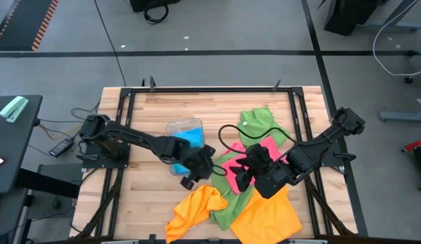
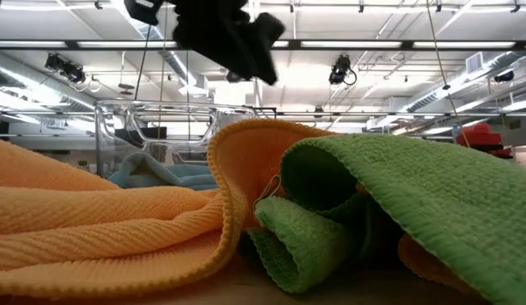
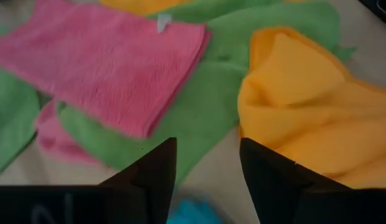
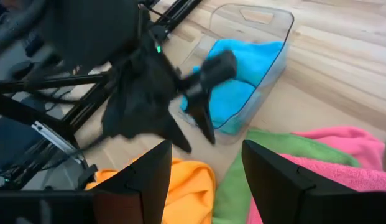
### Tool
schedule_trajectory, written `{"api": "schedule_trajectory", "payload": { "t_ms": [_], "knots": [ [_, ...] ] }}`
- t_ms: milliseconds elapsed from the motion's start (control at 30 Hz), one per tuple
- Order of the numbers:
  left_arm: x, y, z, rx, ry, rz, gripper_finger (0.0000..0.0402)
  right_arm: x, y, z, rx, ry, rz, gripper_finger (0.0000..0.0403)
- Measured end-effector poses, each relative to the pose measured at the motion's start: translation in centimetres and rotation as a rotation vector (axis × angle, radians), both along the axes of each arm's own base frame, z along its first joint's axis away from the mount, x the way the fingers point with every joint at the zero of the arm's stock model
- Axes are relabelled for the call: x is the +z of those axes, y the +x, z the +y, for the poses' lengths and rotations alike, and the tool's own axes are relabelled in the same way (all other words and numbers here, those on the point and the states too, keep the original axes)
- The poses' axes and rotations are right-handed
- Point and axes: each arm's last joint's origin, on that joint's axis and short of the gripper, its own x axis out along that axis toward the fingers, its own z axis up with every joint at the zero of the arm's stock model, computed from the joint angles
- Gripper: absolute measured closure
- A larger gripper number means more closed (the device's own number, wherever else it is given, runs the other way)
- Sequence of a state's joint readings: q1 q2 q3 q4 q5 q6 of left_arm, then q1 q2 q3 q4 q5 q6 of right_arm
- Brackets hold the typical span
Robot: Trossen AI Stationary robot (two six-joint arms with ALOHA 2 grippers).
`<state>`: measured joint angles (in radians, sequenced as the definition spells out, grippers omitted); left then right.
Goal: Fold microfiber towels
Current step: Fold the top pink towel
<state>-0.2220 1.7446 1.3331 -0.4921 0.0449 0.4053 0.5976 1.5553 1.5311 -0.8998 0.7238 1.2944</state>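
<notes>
Hovering beside the clear tray (image 1: 184, 129) holding a blue towel (image 1: 192, 137), left end effector (image 1: 190, 180) parted and empty, right end effector (image 1: 238, 177) parted over pink towel (image 1: 254, 157); next likely grab pink.

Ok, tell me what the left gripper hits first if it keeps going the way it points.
Probably the green towel: the left gripper stands open with nothing in it, aimed between the pink towel and the orange towel. Depth is unclear, so the bare table might come first.
</notes>
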Motion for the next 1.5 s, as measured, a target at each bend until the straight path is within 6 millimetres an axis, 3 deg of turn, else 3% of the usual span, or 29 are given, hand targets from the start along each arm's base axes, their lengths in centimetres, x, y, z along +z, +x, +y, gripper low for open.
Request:
{"api": "schedule_trajectory", "payload": {
  "t_ms": [133, 400, 633, 900, 1267, 1500],
  "knots": [
    [-1.3, 1.9, -0.9, 0.005, 0.052, 0.008, 0.0226, 0.0, 0.0, 0.0, -0.003, 0.000, 0.003, 0.0199],
    [-4.1, 4.8, -1.2, -0.045, 0.411, -0.018, 0.0208, -0.1, -0.7, 0.7, -0.002, 0.025, 0.004, 0.0199],
    [-5.7, 5.3, -1.3, -0.142, 0.513, 0.006, 0.0187, -0.1, -2.1, 1.5, 0.003, 0.037, 0.023, 0.0199],
    [-6.7, 6.1, -0.8, -0.194, 0.582, -0.009, 0.0193, 0.3, -3.4, 1.4, -0.008, 0.018, 0.031, 0.0199],
    [-7.7, 6.7, -0.3, -0.245, 0.637, -0.012, 0.0184, 0.4, -3.6, 1.2, -0.011, -0.008, 0.040, 0.0199],
    [-7.9, 6.4, -0.3, -0.255, 0.641, 0.014, 0.0209, 0.4, -3.7, 1.1, -0.011, -0.014, 0.045, 0.0199]
  ]
}}
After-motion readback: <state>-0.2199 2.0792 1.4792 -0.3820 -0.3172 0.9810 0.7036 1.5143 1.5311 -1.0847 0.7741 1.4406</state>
